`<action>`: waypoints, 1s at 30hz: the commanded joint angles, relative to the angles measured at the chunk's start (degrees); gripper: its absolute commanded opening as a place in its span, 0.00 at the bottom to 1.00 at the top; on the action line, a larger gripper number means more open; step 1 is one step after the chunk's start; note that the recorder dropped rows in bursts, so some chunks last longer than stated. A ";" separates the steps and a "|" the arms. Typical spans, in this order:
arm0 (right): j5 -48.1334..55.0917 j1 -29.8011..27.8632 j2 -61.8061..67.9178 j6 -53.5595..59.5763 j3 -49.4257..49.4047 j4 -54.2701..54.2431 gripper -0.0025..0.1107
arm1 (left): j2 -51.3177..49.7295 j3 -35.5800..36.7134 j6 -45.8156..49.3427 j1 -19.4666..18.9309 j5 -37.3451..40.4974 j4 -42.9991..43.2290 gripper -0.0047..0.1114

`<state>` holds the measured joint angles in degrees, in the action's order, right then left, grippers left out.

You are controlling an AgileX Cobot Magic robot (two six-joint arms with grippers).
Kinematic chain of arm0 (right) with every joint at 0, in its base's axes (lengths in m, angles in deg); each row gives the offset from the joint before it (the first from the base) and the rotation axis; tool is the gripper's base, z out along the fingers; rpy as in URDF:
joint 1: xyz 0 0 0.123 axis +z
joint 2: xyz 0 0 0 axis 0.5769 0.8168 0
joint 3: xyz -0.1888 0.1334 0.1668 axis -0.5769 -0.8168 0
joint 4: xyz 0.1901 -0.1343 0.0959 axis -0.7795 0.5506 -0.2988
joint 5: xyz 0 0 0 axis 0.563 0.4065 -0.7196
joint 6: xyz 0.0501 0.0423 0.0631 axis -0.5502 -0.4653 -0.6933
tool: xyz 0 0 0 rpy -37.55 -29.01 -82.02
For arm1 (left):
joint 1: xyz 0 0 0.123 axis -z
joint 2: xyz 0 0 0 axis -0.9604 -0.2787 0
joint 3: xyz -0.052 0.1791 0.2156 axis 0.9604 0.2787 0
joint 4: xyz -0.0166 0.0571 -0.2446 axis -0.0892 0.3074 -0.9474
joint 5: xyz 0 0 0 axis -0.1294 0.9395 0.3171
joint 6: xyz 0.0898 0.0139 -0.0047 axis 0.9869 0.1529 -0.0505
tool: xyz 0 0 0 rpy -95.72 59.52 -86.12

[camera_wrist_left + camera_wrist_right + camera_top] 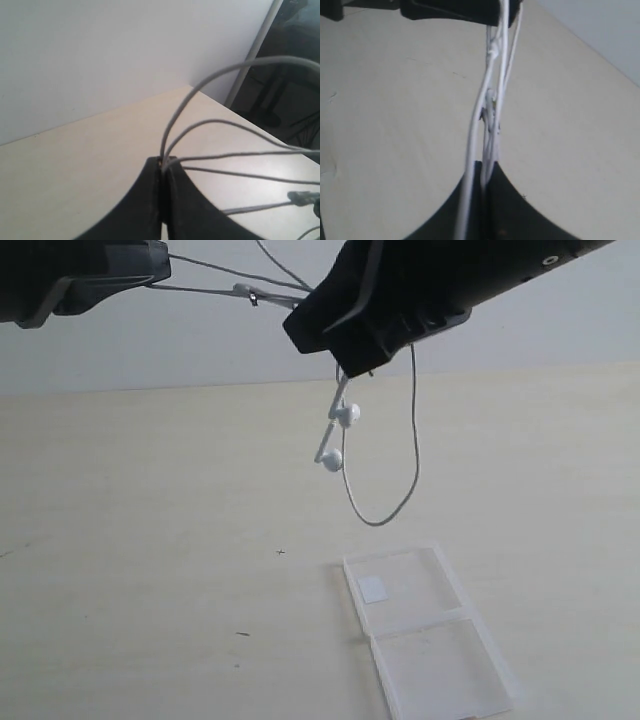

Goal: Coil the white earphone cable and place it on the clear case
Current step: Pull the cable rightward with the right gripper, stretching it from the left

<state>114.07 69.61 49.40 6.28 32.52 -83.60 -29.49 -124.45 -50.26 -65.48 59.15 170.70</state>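
The white earphone cable (412, 430) hangs in the air between my two grippers, several strands stretched between them. Two earbuds (340, 435) and a loop dangle below the right gripper (345, 365), well above the table. My left gripper (150, 280) at the upper left is shut on the cable strands (210, 125), which fan out from its tips (164, 162). My right gripper (485, 167) is shut on the bundled cable (492, 100). The clear case (425, 640) lies open and flat on the table at the lower right, a white sticker (373, 588) in its far half.
The pale wooden table (150, 540) spreads under both arms, with a white wall behind it. In the left wrist view the table corner (192, 87) and dark stands beyond it show.
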 commanded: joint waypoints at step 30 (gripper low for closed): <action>2.29 -0.35 -4.62 5.41 0.13 -2.39 0.02 | 0.10 1.47 -0.21 -0.36 4.69 -0.92 0.04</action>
<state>115.97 69.51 47.41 13.62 32.52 -88.50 -29.49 -123.72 -50.26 -65.48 58.00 169.34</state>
